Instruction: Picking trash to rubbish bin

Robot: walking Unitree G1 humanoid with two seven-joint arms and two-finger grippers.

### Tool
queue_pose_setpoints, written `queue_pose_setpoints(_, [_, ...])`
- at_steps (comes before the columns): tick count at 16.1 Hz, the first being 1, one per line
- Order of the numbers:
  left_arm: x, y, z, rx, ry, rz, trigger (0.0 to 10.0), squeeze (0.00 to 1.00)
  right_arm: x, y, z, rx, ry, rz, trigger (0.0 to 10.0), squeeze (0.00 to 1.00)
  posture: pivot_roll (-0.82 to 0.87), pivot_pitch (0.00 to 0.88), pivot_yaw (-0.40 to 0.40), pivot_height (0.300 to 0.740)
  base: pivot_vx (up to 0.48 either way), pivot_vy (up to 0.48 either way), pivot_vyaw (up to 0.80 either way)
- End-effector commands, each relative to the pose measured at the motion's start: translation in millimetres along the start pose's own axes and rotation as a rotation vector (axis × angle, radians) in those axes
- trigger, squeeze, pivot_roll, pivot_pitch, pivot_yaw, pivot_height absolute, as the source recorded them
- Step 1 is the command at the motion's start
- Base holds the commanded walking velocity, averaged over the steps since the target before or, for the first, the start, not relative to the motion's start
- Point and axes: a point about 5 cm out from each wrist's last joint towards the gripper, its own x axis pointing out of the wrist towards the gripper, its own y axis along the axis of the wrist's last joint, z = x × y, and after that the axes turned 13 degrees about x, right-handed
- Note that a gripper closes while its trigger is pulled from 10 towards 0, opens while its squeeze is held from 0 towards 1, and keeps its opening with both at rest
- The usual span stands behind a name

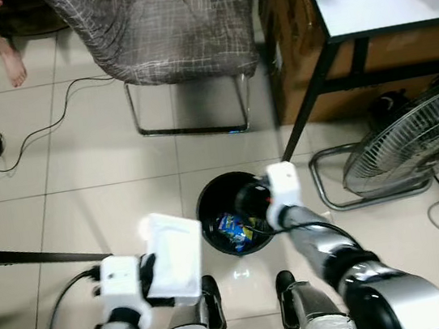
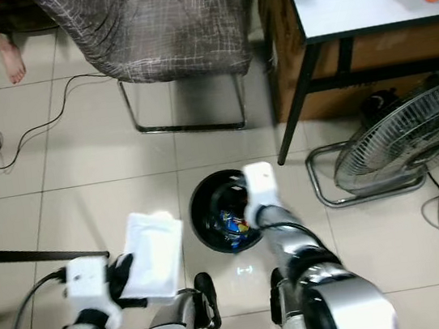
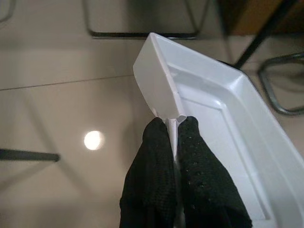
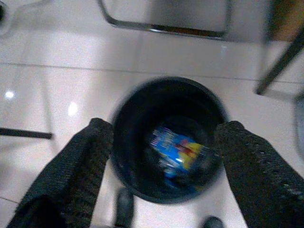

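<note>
Standing right over the black rubbish bin [image 1: 207, 201], feet close to its near side, likely to make dropping things in easy. Pinched the white plastic tray [image 1: 172, 257] by its thin rim with the left gripper [image 3: 175, 122], both black fingers pressed tight together on that edge, probably the only part thin enough to grab. Held the tray up off the tiled floor [image 1: 80, 159], just beside the bin on the left and not yet over the hole. Tipped a little, open side facing up and toward the wrist. Hung the right gripper [image 4: 164, 127] straight above the bin's mouth, fingers spread wide apart with nothing between them. Looked down past them at a blue and yellow wrapper [image 4: 176, 153] lying at the bottom of the bin. Seemed a good spot for letting go of trash, but also in the way of the tray. Needed, by the look of it, to pull the right arm aside and swing the tray across over the hole before opening the left fingers. Could miss and hit the rim otherwise, with a tray nearly as wide as the bin.
</note>
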Motion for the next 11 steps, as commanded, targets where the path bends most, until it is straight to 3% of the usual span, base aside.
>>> queue_pose_setpoints(1, [-1.7,-12.8,6.5,-0.002,-0.035,-0.049,10.0,0.0,-4.7,-16.6,5.8,-0.002,-0.019,-0.057,10.0,0.0,0.06,0.315,0.024,0.74,0.0,0.0,0.0])
queue_pose_setpoints(2, [7.0,-12.9,14.7,0.005,-0.086,-0.049,10.0,0.0,-9.7,-18.7,19.5,-0.029,-0.055,-0.054,10.0,0.0,0.03,0.297,0.022,0.74,0.0,0.0,0.0])
queue_pose_setpoints(5, [27.0,-11.2,24.0,0.034,-0.141,-0.044,10.0,0.0,-22.3,-22.3,39.1,-0.061,-0.101,-0.015,10.0,0.0,0.0,0.276,0.017,0.74,0.0,0.0,0.0])
queue_pose_setpoints(11, [55.8,-12.4,38.3,0.035,-0.216,-0.043,10.0,0.0,-61.0,-16.3,44.2,-0.116,-0.123,0.068,10.0,0.0,-0.11,0.254,0.02,0.74,0.0,0.0,0.0])
